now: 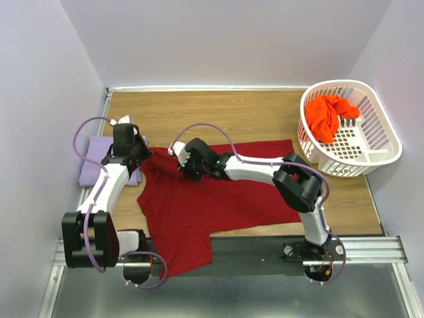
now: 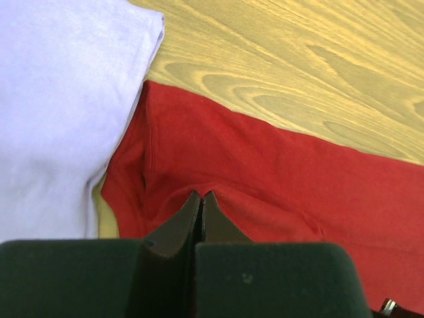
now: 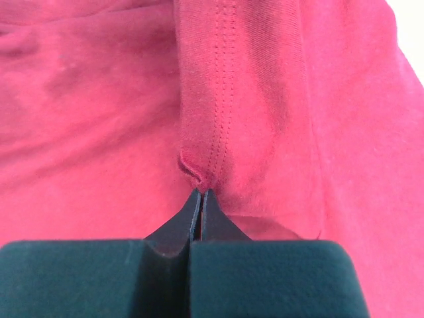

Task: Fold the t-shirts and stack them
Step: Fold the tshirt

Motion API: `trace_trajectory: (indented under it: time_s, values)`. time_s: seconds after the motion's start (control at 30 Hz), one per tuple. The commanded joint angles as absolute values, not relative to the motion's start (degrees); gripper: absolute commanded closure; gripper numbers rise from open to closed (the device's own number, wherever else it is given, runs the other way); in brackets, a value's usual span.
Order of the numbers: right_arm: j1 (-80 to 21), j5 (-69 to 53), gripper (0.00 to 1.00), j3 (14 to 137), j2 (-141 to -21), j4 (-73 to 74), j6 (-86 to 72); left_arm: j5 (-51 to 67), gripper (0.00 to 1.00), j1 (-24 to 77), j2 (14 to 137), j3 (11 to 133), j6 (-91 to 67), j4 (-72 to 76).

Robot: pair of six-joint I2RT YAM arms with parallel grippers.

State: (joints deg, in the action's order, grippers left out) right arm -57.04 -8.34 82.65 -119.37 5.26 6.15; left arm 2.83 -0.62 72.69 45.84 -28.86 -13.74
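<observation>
The dark red t-shirt lies spread over the wooden table, its lower left part hanging over the near edge. My left gripper is at the shirt's far left corner. In the left wrist view its jaws are shut, pinching a raised ridge of the red cloth. My right gripper is a little further right and in from the far edge, and it is shut on a stitched hem fold of the red cloth. The lavender t-shirt lies folded to the left. The orange-red t-shirt is bunched in the basket.
A white lattice laundry basket stands at the far right of the table. White walls close in the left, back and right sides. Bare wood shows behind the red shirt. A metal rail runs along the near edge.
</observation>
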Motion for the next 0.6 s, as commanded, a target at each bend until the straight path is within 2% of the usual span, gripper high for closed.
trace_trajectory:
  time_s: [0.0,0.2,0.57]
  values:
    - [-57.5,-10.2,0.99,80.0,-115.7,5.8,7.1,1.7,0.96,-0.4,67.9,43.8,-30.9,-19.2]
    - [-57.5,-11.6,1.0,76.8,-112.9,5.8,7.6,1.0,0.97,-0.4,61.0,41.0,-32.4,-24.7]
    - [-57.5,-13.8,1.0,71.6,-108.3,6.2,9.4,2.9,0.96,-0.4,56.2,39.7,-33.5,-33.3]
